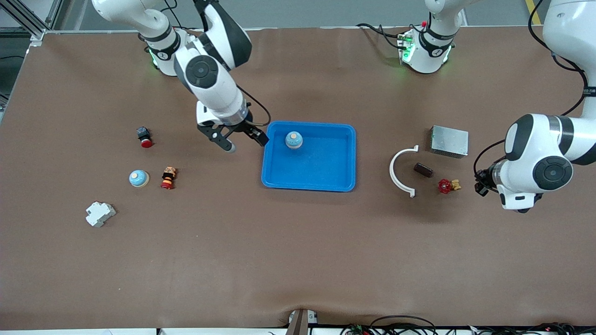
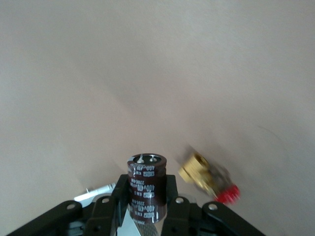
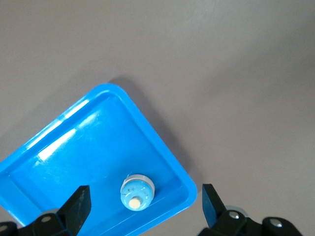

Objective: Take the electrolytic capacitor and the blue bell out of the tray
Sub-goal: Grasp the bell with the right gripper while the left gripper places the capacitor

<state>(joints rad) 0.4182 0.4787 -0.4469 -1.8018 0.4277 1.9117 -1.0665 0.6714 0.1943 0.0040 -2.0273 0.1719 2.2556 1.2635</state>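
Brown table (image 1: 298,260), one blue tray (image 1: 321,186) at centre. Left gripper (image 2: 146,209): fingers clamped on a dark brown capacitor (image 2: 146,189), upright, white print on its sleeve, held over the table at the left arm's end, near a brass valve with red handle (image 2: 209,181). Right gripper (image 1: 242,139): fingers wide apart, holding nothing, over the tray's edge toward the right arm's end. Blue bell (image 3: 138,192) with pale button: in the tray. Second bell (image 1: 138,178): on the table toward the right arm's end.
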